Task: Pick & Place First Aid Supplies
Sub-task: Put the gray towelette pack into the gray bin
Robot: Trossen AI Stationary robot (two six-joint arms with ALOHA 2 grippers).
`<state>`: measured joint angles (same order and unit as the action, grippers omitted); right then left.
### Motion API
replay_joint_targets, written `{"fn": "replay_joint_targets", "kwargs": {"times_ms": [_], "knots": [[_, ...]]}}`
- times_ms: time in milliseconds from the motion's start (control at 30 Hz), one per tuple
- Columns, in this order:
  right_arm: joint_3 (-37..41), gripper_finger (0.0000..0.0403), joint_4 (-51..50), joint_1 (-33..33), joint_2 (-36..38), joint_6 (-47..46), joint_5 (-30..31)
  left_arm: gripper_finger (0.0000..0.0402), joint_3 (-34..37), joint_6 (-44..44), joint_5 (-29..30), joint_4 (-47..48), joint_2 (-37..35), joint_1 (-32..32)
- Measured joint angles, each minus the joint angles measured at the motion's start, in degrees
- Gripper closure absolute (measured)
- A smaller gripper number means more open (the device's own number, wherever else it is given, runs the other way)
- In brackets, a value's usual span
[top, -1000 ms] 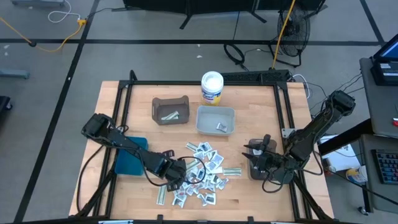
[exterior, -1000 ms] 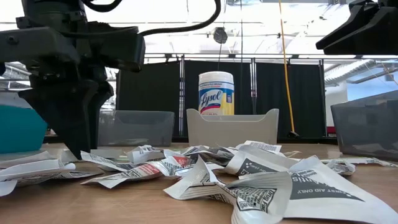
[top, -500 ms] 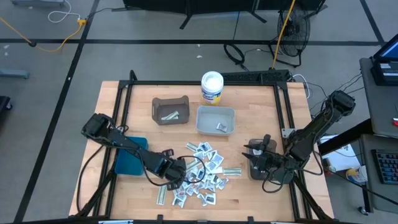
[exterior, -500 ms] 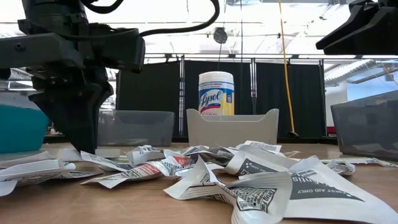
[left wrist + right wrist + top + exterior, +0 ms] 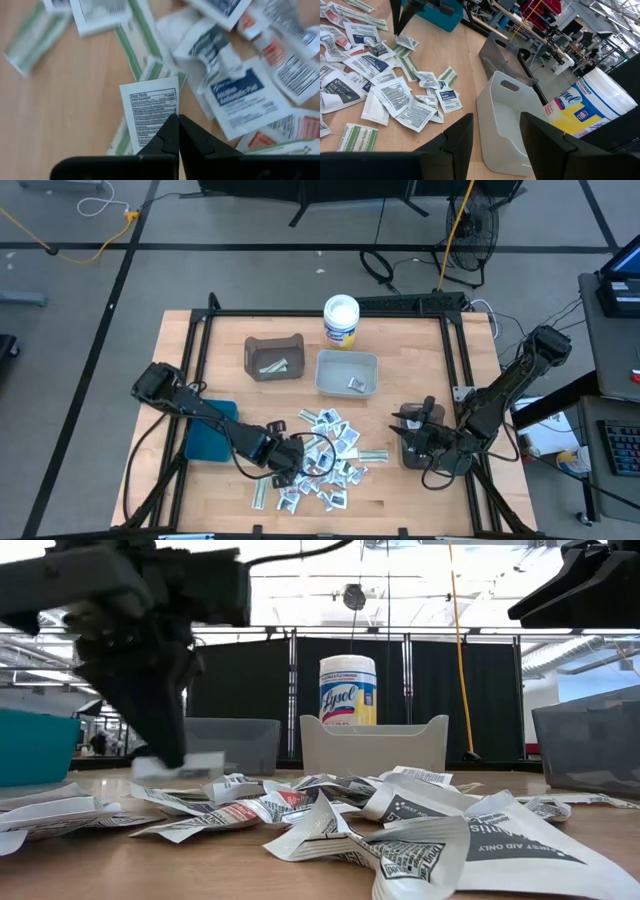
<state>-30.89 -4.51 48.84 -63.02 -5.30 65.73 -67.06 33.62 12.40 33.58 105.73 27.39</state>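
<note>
I had my left gripper pinched together on the edge of one small white packet with black print, and I held it by that edge because a flat sachet gives nothing else to bite on; the fingers met at its lower rim and the rest of the packet stuck out ahead of them. In the low view the packet hung from my fingertips just above the counter, clear of the heap, so I judged the pick was made and the carry was next. I took it from the left fringe of the pile of first aid supplies, where the packets lay looser and I was less likely to drag a neighbour along. That pile sat in the near middle of the counter, well short of the brown bin and the grey bin at the far side; each already held a piece or two, and I took them for the places to sort into. The teal bin lay just beside my left arm. My right gripper waited off at the right edge by the dark bin, fingers apart and holding nothing, out of my left arm's way.
</note>
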Motion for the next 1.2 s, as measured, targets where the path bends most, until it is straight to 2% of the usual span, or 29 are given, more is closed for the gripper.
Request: {"fn": "replay_joint_targets", "kwargs": {"times_ms": [133,400,467,667,867,1000,1200], "knots": [[0.0,0.0248,0.0,0.0,0.0,0.0,0.0,0.0399,-3.5,-4.5,4.5,2.5,0.0,-0.6],[0.0,0.0248,0.0,0.0,0.0,-0.6,0.0,0.0400,-7.5,-18.7,24.2,3.3,0.0,-5.3],[0.0,0.0248,0.0,0.0,0.0,-1.0,0.0,0.0400,-7.5,-22.3,26.9,2.7,0.0,-7.8],[0.0,0.0248,0.0,0.0,0.0,-1.1,0.0,0.0400,-7.5,-32.9,25.8,-3.4,0.0,-17.0],[0.0,0.0248,0.0,0.0,0.0,-1.1,0.0,0.0400,-7.5,-43.1,19.8,-14.5,0.0,-21.9],[0.0,0.0248,0.0,0.0,0.0,-0.9,0.0,0.0400,-7.5,-45.0,14.9,-16.9,0.0,-24.9],[0.0,0.0248,0.0,0.0,0.0,-0.9,0.0,0.0396,-7.5,-44.8,12.5,-16.8,0.0,-27.4]]}}
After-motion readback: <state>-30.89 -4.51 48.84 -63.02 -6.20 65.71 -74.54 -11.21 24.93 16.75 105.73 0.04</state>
